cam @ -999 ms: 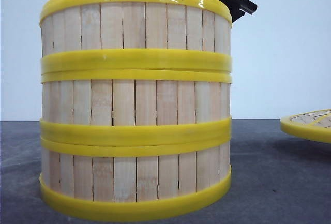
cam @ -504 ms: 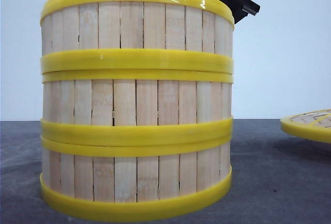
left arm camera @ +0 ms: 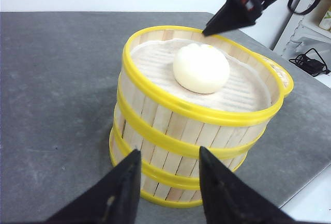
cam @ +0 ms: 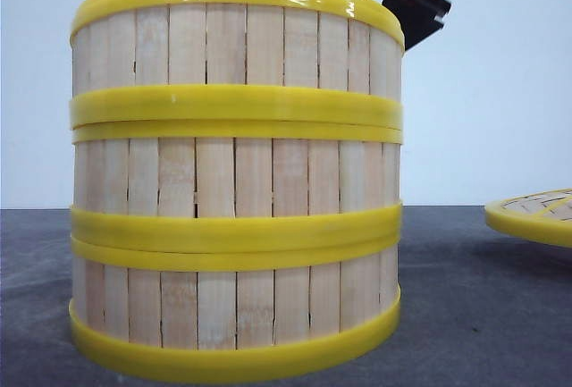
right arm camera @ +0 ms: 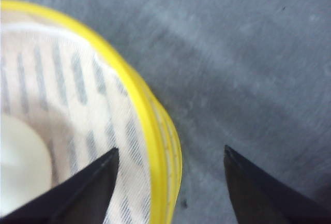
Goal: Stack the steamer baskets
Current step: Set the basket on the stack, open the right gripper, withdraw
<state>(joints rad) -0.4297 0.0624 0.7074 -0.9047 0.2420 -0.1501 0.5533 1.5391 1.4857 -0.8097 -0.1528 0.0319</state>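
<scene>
Three steamer baskets [cam: 234, 177] stand stacked in one column on the grey table, filling the front view. The top basket [left arm camera: 204, 113] holds a white cloth liner and a pale bun [left arm camera: 200, 69]. My left gripper [left arm camera: 168, 154] is open, hanging short of the stack's side with nothing between its fingers. My right gripper [right arm camera: 169, 154] is open above the top basket's far rim [right arm camera: 155, 131], one finger over the liner, the other outside over the table. In the left wrist view the right gripper [left arm camera: 227, 19] hovers just above that rim.
A flat yellow-rimmed woven lid [cam: 534, 214] lies on the table at the right. The table's edge [left arm camera: 305, 193] runs close beside the stack; past it are a white shelf and a black cable [left arm camera: 310, 61].
The right gripper has come down slightly above the top basket's far rim. The stack and the lid have not moved.
</scene>
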